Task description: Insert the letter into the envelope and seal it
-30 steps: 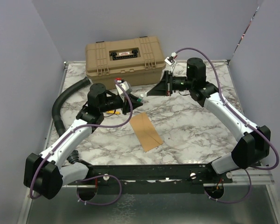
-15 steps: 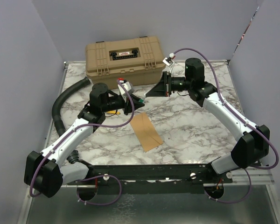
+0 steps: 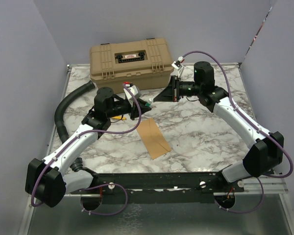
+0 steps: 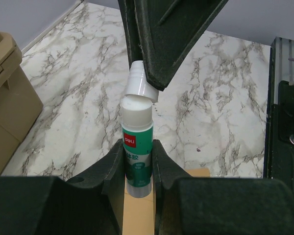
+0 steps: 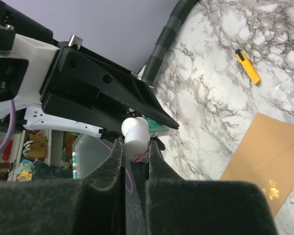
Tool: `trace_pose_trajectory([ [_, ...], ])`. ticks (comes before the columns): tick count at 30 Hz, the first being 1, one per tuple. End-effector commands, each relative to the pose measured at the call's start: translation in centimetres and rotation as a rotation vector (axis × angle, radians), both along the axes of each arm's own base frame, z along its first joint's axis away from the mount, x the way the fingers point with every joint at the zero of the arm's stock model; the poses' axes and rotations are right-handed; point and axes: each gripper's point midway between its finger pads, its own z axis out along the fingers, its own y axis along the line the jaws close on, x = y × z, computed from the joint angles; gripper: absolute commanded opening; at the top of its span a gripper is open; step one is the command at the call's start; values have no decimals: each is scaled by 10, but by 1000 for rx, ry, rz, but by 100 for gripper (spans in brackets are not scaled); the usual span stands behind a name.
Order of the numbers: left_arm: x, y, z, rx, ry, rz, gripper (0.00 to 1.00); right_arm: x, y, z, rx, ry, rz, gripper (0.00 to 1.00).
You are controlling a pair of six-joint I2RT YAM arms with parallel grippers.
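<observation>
The kraft-brown envelope (image 3: pixel 153 138) lies flat on the marble table between the arms; it also shows in the right wrist view (image 5: pixel 264 147) and under the left jaws (image 4: pixel 137 213). The letter does not show as a separate sheet. My left gripper (image 3: pixel 145 105) (image 4: pixel 137 145) is shut on a green glue stick (image 4: pixel 136 149), held above the table with its white tip bare. My right gripper (image 3: pixel 156 99) (image 5: pixel 135 145) is shut on the white cap (image 5: pixel 135 137), which sits tilted at the stick's tip (image 4: pixel 141 84). The two grippers meet tip to tip above and behind the envelope.
A big tan plastic case (image 3: pixel 130 62) stands at the back of the table. A black corrugated hose (image 3: pixel 68 105) curves along the left side. A small yellow cutter (image 3: pixel 118 117) (image 5: pixel 247 66) lies under the left gripper's wrist. Purple walls enclose the table.
The left gripper with the glue stick has shifted slightly right and the right gripper slightly left, bringing the tips closer. The envelope has not moved.
</observation>
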Motion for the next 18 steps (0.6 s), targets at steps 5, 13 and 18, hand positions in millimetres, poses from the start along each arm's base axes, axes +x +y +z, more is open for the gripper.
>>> trace_pose_trajectory([
  [5,0,0,17,-17,-63,0,0,1,0,1,-18,-26,-17,0],
  [13,-1,-3,16,-19,-54,-13,0,-7,8,18,57,-14,46,0],
  [18,-2,-5,24,-30,-66,-17,0,-14,9,17,54,7,97,0],
])
